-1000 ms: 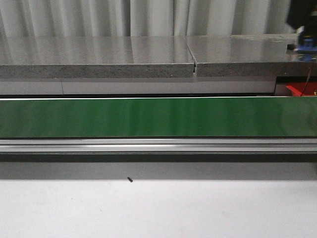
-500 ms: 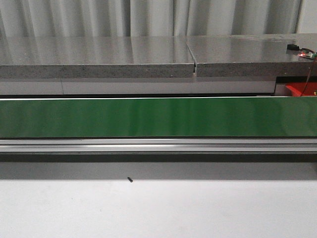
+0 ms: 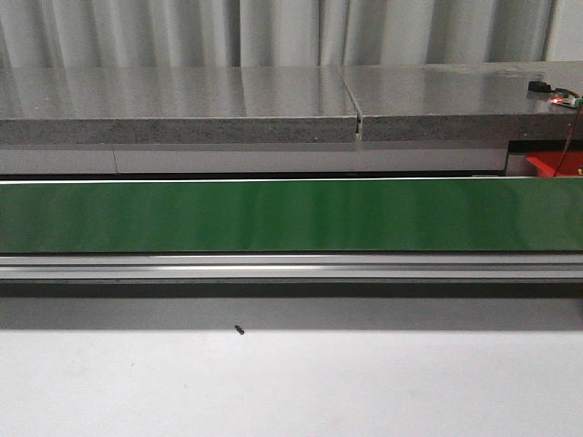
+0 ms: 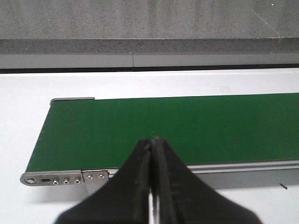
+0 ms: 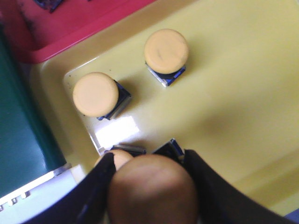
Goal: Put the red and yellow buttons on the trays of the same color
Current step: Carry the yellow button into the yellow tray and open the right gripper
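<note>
In the right wrist view my right gripper [image 5: 149, 159] is shut on a yellow button [image 5: 154, 191], which looks brownish in the shadow, held just above the yellow tray [image 5: 233, 93]. Two yellow buttons [image 5: 95, 94] [image 5: 166, 50] stand on that tray on blue bases. A third button [image 5: 120, 157] peeks out behind my finger. The red tray [image 5: 79, 23] lies beside the yellow one, and its corner shows at the front view's right edge [image 3: 551, 164]. My left gripper [image 4: 153, 140] is shut and empty over the end of the green belt [image 4: 187, 126]. Parts of red buttons show in the red tray.
The green conveyor belt [image 3: 273, 214] runs across the table, with its metal rail along the near side. A grey stone counter [image 3: 182, 100] rises behind it. A small black screw [image 3: 239, 330] lies on the white table in front. A small device [image 3: 547, 89] sits on the counter's right.
The dark arm seen at the front view's top right earlier has left that view. The belt and table look the same.
</note>
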`<state>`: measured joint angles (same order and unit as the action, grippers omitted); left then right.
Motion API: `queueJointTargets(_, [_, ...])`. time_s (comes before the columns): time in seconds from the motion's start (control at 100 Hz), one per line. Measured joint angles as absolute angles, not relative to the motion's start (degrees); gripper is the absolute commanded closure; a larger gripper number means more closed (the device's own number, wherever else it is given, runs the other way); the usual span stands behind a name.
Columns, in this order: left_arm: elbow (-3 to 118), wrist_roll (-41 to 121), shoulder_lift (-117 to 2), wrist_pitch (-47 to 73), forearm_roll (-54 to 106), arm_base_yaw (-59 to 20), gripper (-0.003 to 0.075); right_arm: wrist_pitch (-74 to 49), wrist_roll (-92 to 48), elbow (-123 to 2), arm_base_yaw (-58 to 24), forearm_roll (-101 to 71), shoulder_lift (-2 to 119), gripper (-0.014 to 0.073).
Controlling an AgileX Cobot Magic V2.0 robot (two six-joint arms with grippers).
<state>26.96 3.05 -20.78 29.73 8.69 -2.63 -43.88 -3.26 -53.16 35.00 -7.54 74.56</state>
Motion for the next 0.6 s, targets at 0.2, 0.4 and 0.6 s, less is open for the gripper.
queueJointTargets(0.2, [26.96, 3.05, -20.78, 29.73, 8.69, -2.63, 0.0741, -40.67, -3.49, -53.16, 35.00, -7.54, 79.56, 0.0391])
queueJointTargets(0.4, [26.96, 3.05, -20.78, 29.73, 8.69, -2.63, 0.0741, -37.76, -3.78, -53.16, 35.00, -7.54, 83.06, 0.0391])
queueJointTargets(0.6, [26.96, 3.05, -20.78, 29.73, 8.69, -2.63, 0.0741, -35.07, -4.07, -53.16, 35.00, -7.54, 86.64, 0.0391])
